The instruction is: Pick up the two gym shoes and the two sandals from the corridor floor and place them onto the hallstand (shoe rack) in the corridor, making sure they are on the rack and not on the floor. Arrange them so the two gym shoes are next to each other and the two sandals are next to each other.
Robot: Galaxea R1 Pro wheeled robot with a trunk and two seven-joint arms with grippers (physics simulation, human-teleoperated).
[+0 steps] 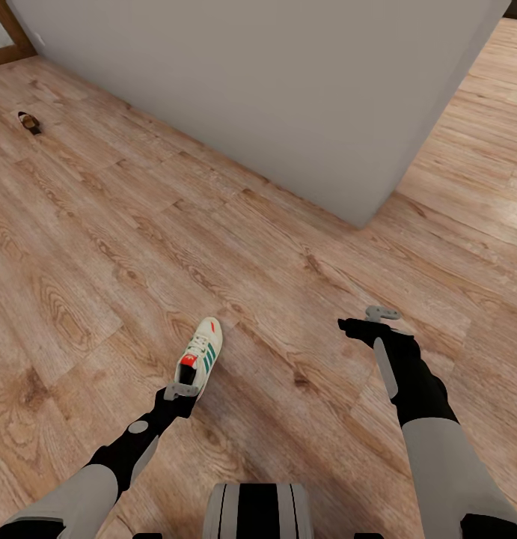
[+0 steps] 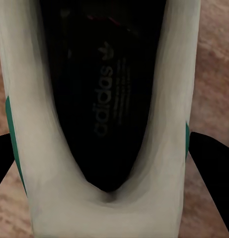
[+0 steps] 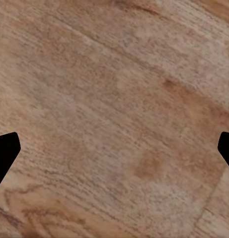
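Observation:
One white gym shoe [image 1: 200, 354] with green stripes and a red tongue is low in the head view, toe pointing away from me. My left gripper [image 1: 182, 391] is at its heel. In the left wrist view the shoe's dark opening and white collar [image 2: 102, 208] sit between the black fingers [image 2: 213, 163], which press both sides of the heel. A dark brown sandal [image 1: 28, 122] lies far off on the corridor floor [image 1: 123, 247] at the upper left. My right gripper [image 1: 365, 320] hangs open over bare planks [image 3: 114, 119]. The hallstand is out of view.
A large light-grey wall block [image 1: 288, 97] fills the upper middle, its corner ending near the centre right. A wooden door frame [image 1: 5, 41] shows at the top left. Wood flooring runs around the block's right side.

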